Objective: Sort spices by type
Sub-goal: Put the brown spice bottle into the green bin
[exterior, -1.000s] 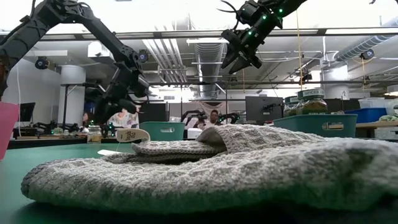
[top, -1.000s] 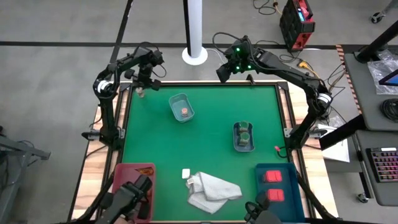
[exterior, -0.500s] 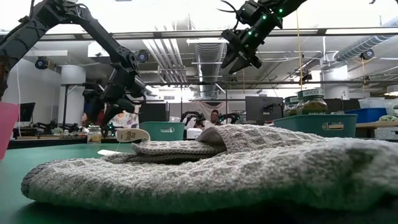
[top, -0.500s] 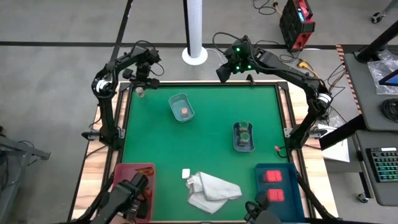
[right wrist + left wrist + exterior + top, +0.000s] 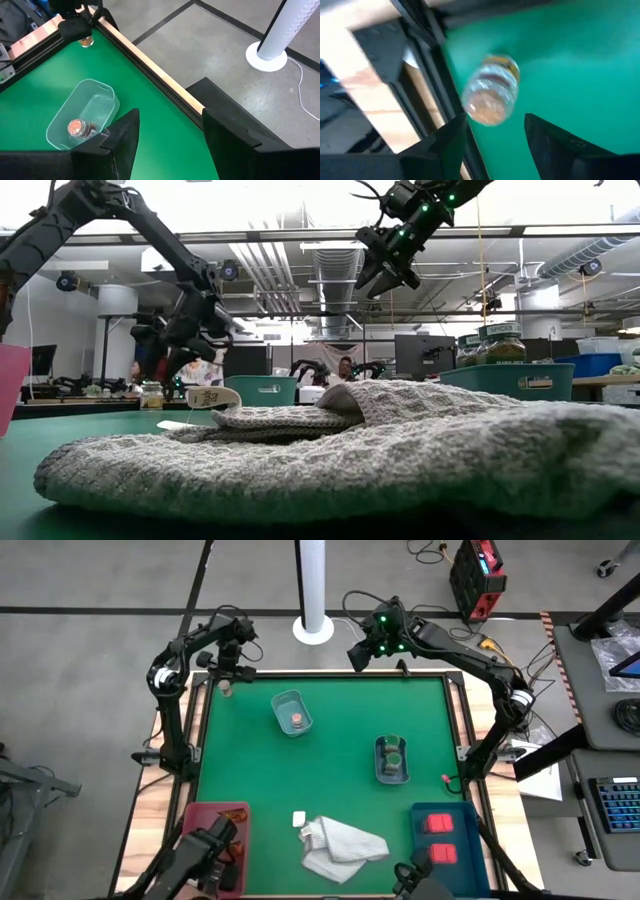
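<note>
A small clear jar (image 5: 492, 90) with a pinkish top (image 5: 226, 690) stands on the green table at its far left corner. My left gripper (image 5: 495, 145) hangs open just above it, pointing down, a finger on either side and touching nothing. My right gripper (image 5: 365, 652) waits open and high over the table's far edge. Another pinkish-topped jar (image 5: 77, 127) lies in a clear tray (image 5: 292, 712). Greenish jars sit in a second tray (image 5: 392, 758). Red blocks (image 5: 437, 824) fill a blue tray, and packets (image 5: 228, 812) lie in a red tray.
A white knitted cloth (image 5: 340, 845) lies at the near middle, with a small white piece (image 5: 298, 819) beside it. The table's raised black frame (image 5: 427, 95) runs close by the corner jar. Bare green surface (image 5: 330, 780) lies between the trays.
My left gripper has opened above the corner jar and edged a little toward the table's left edge. The jar stands where it was.
</note>
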